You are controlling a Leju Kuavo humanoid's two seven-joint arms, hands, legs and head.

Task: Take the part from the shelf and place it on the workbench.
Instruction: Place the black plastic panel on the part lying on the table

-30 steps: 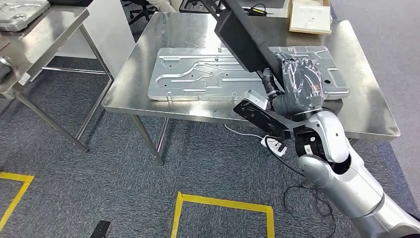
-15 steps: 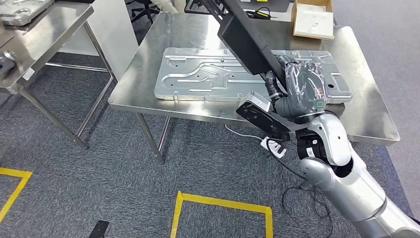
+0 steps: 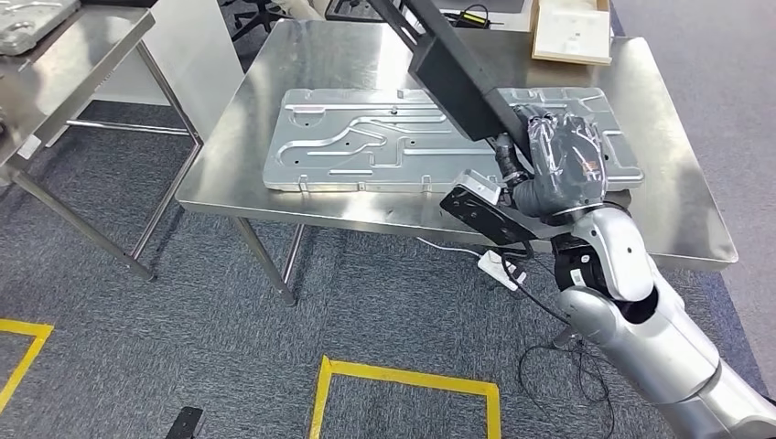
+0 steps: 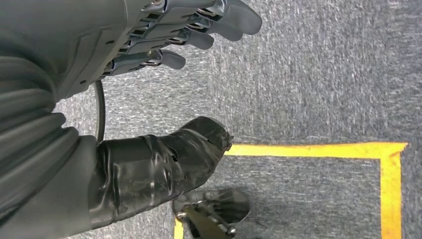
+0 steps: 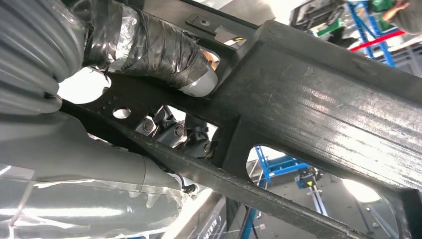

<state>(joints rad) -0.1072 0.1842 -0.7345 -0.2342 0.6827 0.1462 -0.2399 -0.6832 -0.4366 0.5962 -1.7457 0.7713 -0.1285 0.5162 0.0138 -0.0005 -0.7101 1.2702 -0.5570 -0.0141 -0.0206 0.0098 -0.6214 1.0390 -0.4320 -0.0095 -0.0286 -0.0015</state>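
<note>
- The robot's right hand (image 3: 563, 160), wrapped in clear plastic over dark fingers, is gripping a long black metal frame part with cut-out openings (image 3: 458, 78); in the right wrist view the taped thumb (image 5: 164, 55) is pressing on one face of the part (image 5: 318, 109) and the fingers are curling through an opening behind it.
- The black part is slanting up and away from the hand, hanging above the stainless-steel workbench (image 3: 384, 206); whether any end is touching the bench cannot be told.
- A large flat stamped silver metal panel with raised channels (image 3: 366, 142) is lying on the workbench, beneath the part and the hand.
- A shallow beige cardboard box (image 3: 572, 32) is sitting at the bench's far edge.
- The left hand (image 4: 164, 64) is hanging over grey carpet with yellow floor tape (image 4: 318, 149), holding nothing, thumb and fingers apart.
- A second steel table (image 3: 73, 64) is standing to the left.
</note>
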